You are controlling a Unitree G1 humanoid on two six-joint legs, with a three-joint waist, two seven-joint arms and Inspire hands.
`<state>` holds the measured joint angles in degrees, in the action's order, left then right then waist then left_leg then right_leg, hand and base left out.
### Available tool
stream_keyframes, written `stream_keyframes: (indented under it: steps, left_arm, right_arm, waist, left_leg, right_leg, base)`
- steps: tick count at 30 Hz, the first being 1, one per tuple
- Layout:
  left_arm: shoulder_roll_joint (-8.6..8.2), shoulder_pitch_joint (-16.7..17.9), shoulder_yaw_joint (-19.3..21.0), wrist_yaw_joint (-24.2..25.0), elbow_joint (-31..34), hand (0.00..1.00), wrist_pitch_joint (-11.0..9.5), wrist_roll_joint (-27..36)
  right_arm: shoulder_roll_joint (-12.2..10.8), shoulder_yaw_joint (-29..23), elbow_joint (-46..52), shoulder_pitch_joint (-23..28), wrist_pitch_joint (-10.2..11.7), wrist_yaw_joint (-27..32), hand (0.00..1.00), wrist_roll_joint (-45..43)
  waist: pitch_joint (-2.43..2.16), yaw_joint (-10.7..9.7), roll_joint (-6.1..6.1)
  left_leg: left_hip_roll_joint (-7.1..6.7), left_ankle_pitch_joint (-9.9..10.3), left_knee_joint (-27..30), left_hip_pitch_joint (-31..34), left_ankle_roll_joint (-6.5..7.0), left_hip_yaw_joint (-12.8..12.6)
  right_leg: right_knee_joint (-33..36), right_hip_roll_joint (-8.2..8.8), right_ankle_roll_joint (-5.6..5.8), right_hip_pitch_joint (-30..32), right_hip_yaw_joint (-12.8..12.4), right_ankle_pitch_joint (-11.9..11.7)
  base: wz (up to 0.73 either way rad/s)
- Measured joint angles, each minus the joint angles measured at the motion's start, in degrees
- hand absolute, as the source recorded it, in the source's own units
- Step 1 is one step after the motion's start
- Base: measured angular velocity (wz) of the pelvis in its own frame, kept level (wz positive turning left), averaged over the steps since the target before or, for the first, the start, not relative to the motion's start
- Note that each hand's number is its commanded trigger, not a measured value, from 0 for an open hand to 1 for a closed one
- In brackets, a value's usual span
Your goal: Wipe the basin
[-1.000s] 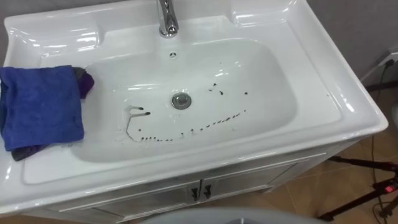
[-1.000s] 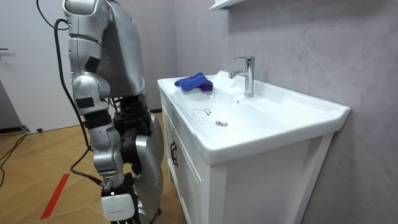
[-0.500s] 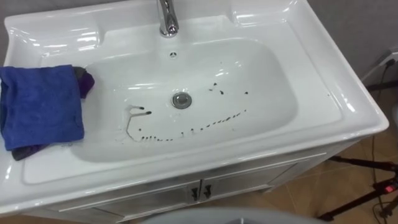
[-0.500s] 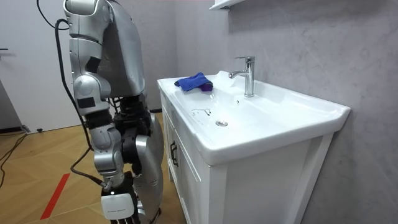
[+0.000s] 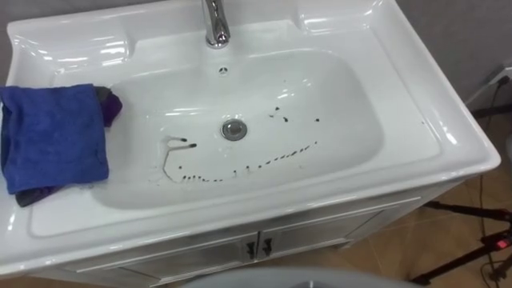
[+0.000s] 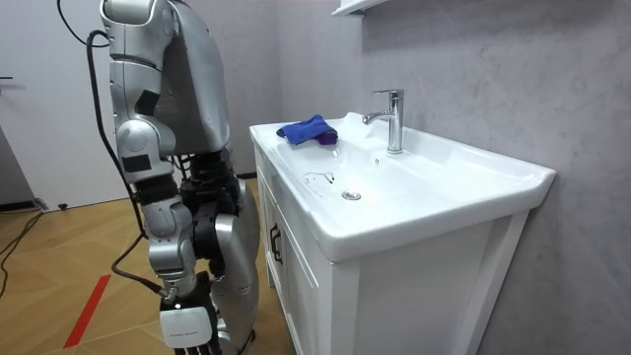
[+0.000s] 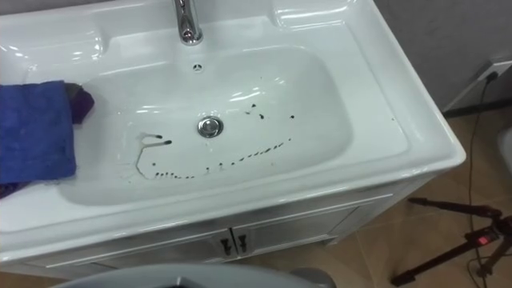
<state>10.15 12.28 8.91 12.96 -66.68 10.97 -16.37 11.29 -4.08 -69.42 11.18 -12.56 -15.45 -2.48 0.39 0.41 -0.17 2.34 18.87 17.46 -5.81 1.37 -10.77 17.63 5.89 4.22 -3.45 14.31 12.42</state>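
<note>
Your right hand hangs low beside the cabinet; can't tell its grip. Grab the blue cloth off the left rim of the basin. Press it flat and sweep the dark specks toward the drain, stopping short of the faucet.

No legible text or numbers; dark marks in basin seemingly dirt, not writing
</note>
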Motion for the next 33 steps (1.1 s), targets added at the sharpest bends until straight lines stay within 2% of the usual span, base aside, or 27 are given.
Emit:
stream_keyframes:
  steps: [7, 13, 19, 22, 27, 29, 33]
  left_arm:
    - [-0.03, 0.7, 0.4, -1.2, 0.0, 0.0, -0.1, 1.2]
    - [-0.03, 1.1, 1.4, -2.6, 0.0, 0.0, -0.1, 2.2]
    - [-0.17, 2.1, 5.6, -6.4, -0.3, 0.0, -0.1, 8.3]
    - [-0.24, 2.2, 6.8, -9.7, -0.2, 0.0, -0.4, 10.2]
    - [-0.23, 3.5, 13.4, -14.9, -0.2, 0.0, -3.1, 10.2]
    - [-0.25, 3.8, 14.7, -16.7, 0.3, 0.0, -3.8, 10.8]
    - [-0.25, 5.1, 18.2, -22.5, 4.1, 0.0, -5.3, 12.3]
  right_arm:
    - [0.0, 0.0, -0.1, -0.9, 0.0, 1.7, 0.0, 0.2]
    - [0.0, 0.0, 0.0, -1.0, -0.1, 2.2, 0.0, 0.3]
    - [0.1, 0.1, -0.8, -1.0, -0.1, 2.4, 0.0, 0.1]
    - [0.3, 0.1, -1.9, -1.1, -0.1, 2.8, 0.0, 0.2]
    - [1.1, 0.1, -2.6, -1.1, 0.1, 2.8, 0.0, -0.2]
    - [1.5, 0.1, -2.6, -1.2, 0.2, 2.8, 0.0, -0.1]
    - [2.2, 0.1, -3.0, -1.6, 1.0, 2.8, 0.0, -0.3]
  waist:
    - [0.01, 0.0, -0.44]
    - [0.03, 0.4, -0.85]
    - [0.01, 2.2, -1.26]
    - [0.01, 4.1, -1.22]
    - [-0.04, 6.7, -1.05]
    - [-0.03, 7.9, -1.03]
    - [-0.02, 8.3, -1.0]
  left_leg:
    - [-0.08, 0.0, 0.0, 0.0, 0.0, 0.2]
    - [-0.11, -0.1, 0.1, 0.4, -0.13, 1.9]
    - [-0.24, -0.3, 0.3, 0.6, -0.47, 4.7]
    - [-0.32, -0.3, 0.2, 0.7, -0.57, 6.0]
    - [-0.55, -0.6, 0.5, 1.6, -0.91, 8.0]
    - [-0.79, -0.7, 0.7, 2.2, -1.05, 8.8]
    - [-1.12, -0.9, 2.0, 3.7, -1.47, 12.1]
  right_leg:
    - [0.0, -0.03, 0.0, -0.1, 0.0, 0.0]
    - [0.0, -0.04, 0.02, -0.6, 1.5, 0.0]
    - [-1.2, -0.11, -0.11, -2.1, 4.1, 0.2]
    - [-1.0, -0.04, -0.11, -2.6, 5.3, 0.3]
    - [-0.8, 0.04, -0.29, -2.8, 6.6, 1.0]
    - [-0.9, 0.13, -0.52, -2.6, 6.9, 1.4]
    - [-1.0, 0.3, -0.68, -3.1, 10.1, 2.0]
  base:
    - [0.01]
    - [0.13]
    - [0.21]
    - [0.22]
    - [0.17]
    - [0.22]
    - [0.39]
